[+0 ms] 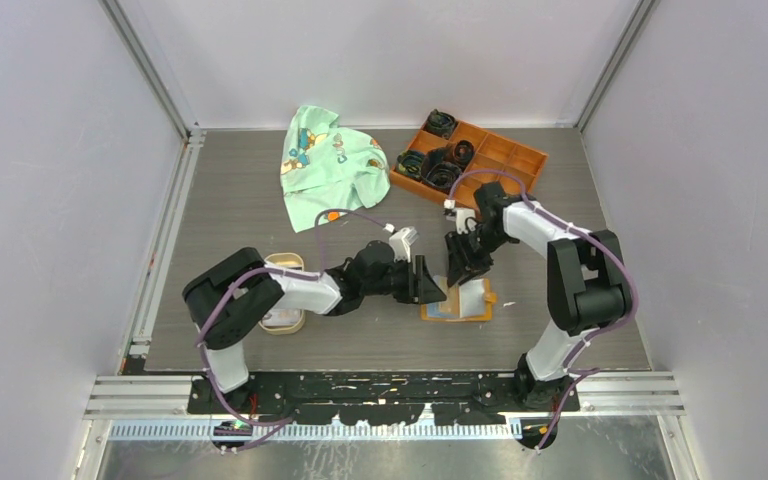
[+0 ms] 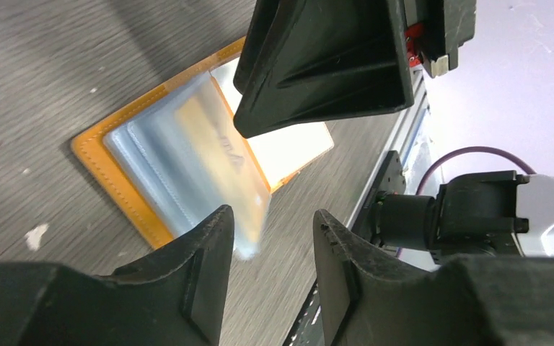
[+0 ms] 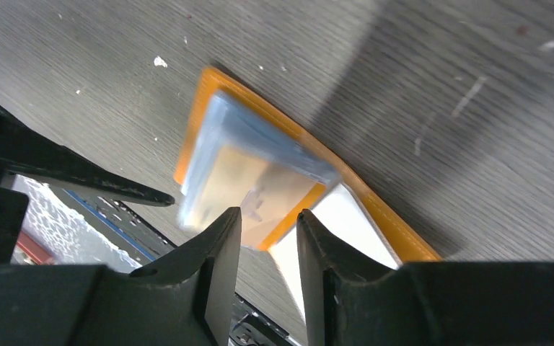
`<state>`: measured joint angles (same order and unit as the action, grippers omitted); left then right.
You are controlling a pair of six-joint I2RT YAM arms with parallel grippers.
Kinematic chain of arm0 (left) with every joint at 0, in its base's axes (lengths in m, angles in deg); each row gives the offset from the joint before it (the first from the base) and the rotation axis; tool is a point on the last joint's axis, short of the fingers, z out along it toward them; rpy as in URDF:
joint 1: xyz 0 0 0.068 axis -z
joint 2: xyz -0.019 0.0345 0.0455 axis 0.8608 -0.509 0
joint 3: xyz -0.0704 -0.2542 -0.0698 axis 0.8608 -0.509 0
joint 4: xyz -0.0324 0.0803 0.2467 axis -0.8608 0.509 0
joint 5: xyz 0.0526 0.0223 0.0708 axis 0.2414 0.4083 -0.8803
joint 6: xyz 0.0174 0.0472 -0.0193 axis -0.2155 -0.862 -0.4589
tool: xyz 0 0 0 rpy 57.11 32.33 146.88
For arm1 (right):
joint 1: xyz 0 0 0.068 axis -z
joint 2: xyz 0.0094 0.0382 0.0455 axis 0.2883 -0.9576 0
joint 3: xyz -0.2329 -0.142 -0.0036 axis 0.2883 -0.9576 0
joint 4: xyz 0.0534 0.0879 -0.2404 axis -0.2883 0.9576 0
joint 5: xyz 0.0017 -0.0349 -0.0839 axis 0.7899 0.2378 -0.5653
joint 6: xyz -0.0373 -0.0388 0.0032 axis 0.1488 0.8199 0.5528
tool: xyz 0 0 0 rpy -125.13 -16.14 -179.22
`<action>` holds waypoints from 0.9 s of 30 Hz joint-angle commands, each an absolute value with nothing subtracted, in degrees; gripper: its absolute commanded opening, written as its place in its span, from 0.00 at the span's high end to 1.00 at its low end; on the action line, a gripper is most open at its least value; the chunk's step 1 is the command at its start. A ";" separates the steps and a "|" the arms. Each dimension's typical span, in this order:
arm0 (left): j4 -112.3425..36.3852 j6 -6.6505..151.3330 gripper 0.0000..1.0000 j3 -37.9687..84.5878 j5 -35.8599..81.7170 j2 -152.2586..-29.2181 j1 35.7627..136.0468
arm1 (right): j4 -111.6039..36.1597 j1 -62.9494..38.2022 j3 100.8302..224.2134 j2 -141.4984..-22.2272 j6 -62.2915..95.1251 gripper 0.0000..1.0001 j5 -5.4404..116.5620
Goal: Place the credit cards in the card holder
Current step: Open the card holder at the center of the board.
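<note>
The orange card holder (image 1: 440,312) lies open on the table between the two arms, its pale grey-blue slots up. It also shows in the left wrist view (image 2: 115,169) and the right wrist view (image 3: 260,155). A slot flap stands lifted and blurred. A white credit card (image 1: 475,298) lies on the holder's right half (image 2: 296,148) (image 3: 339,216). My left gripper (image 1: 428,282) (image 2: 274,231) is open and empty at the holder's left edge. My right gripper (image 1: 465,262) (image 3: 268,220) is slightly open and empty just above the holder's far edge.
A tan oval dish (image 1: 285,305) stands partly under the left arm; its contents are unclear. A green printed cloth (image 1: 330,165) lies at the back. An orange compartmented tray (image 1: 505,155) with dark items stands at the back right.
</note>
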<state>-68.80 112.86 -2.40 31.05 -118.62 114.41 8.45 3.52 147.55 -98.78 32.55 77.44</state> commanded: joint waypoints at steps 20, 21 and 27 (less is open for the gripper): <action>-60.47 105.44 0.52 -5.76 22.55 -109.93 114.88 | 8.15 8.67 147.53 -89.72 45.15 0.53 67.64; -59.99 106.38 0.52 -6.10 23.24 -110.14 114.89 | 8.28 8.67 147.43 -90.12 45.63 0.52 65.54; -61.54 110.59 0.56 -6.62 24.87 -113.03 117.32 | 11.85 8.68 148.27 -96.12 47.49 0.52 58.82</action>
<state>-61.00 108.60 -6.69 25.15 -111.67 115.28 9.19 8.59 147.40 -92.96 44.53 64.98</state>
